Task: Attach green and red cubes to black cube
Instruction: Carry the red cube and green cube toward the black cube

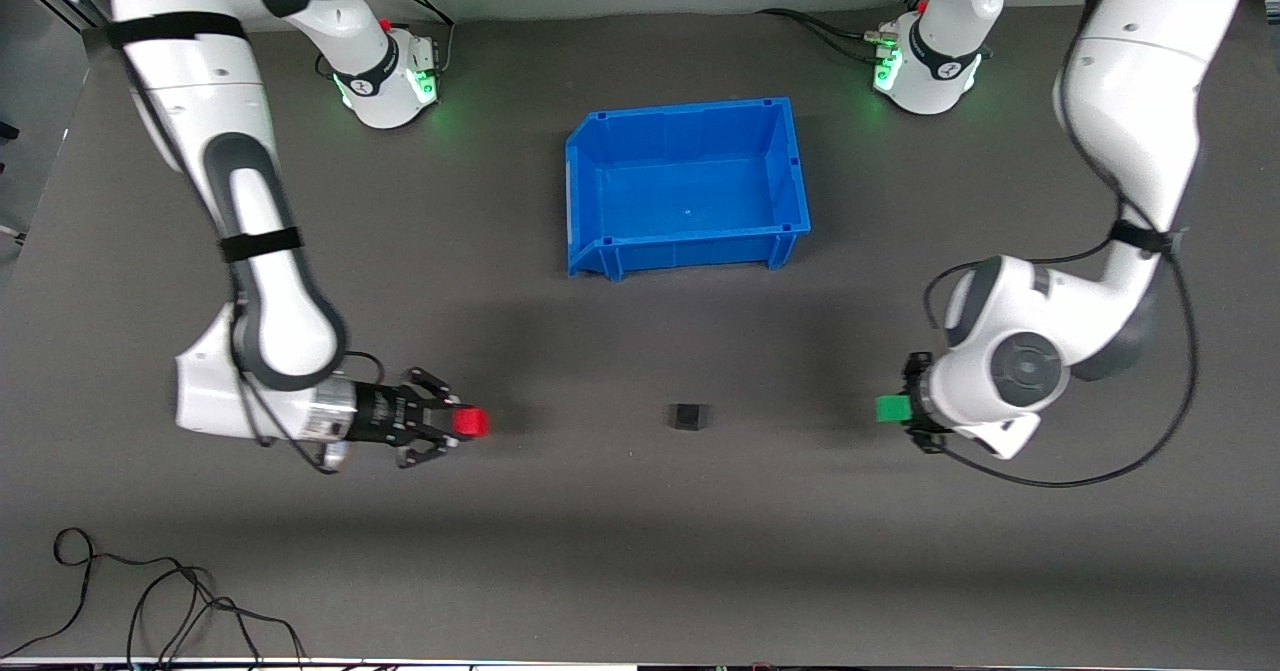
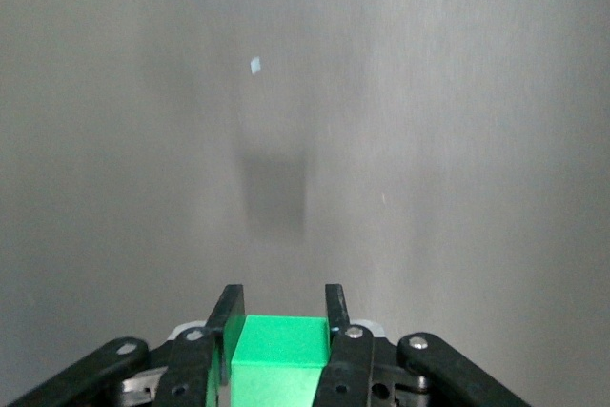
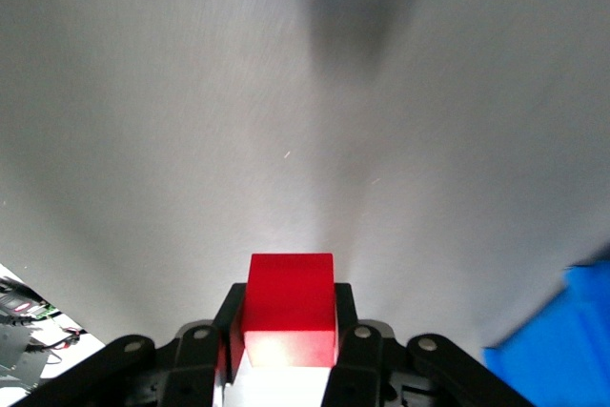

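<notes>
The black cube (image 1: 688, 416) sits on the grey table, nearer the front camera than the blue bin. My right gripper (image 1: 462, 422) is shut on the red cube (image 1: 470, 422) and points it toward the black cube from the right arm's end of the table. The red cube also shows between the fingers in the right wrist view (image 3: 290, 307). My left gripper (image 1: 898, 409) is shut on the green cube (image 1: 892, 409), level with the black cube from the left arm's end. The green cube fills the jaws in the left wrist view (image 2: 279, 350). The black cube shows in neither wrist view.
An open blue bin (image 1: 590, 176) with nothing in it stands at the table's middle, farther from the front camera than the black cube; its corner shows in the right wrist view (image 3: 562, 340). Loose black cables (image 1: 150, 601) lie at the table's near edge toward the right arm's end.
</notes>
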`<state>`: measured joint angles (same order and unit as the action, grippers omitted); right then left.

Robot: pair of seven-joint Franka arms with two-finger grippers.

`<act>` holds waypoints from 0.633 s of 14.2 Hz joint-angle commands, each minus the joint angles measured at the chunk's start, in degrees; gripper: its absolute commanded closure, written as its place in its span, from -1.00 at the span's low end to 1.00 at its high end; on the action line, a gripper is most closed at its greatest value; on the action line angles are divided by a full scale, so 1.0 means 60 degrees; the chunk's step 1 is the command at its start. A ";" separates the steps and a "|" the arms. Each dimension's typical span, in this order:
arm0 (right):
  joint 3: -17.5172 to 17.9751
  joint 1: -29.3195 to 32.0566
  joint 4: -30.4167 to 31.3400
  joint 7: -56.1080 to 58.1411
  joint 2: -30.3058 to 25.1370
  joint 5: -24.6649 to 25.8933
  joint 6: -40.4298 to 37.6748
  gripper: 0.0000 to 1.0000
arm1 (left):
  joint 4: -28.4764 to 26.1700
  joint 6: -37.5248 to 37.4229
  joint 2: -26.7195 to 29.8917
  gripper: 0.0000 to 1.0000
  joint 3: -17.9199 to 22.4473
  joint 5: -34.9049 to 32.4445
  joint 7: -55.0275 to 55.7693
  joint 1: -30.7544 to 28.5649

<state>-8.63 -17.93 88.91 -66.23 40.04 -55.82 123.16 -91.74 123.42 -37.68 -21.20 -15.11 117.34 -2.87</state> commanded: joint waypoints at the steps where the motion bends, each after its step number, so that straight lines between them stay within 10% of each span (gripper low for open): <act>1: -0.0115 -0.0860 -0.0929 -0.1086 0.0796 -0.0262 0.1017 0.67 | 0.0449 0.0346 -0.0324 1.00 0.0135 -0.0059 0.1342 0.0783; 9: -0.0086 -0.2708 -0.1795 -0.3463 0.1953 -0.0757 0.3554 0.67 | 0.2016 0.0406 -0.1994 1.00 0.0282 -0.0074 0.2268 0.2411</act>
<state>-8.52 -32.52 81.00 -85.60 48.86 -57.18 142.01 -84.13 126.05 -46.53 -20.65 -15.12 129.54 9.92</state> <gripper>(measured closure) 0.604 0.604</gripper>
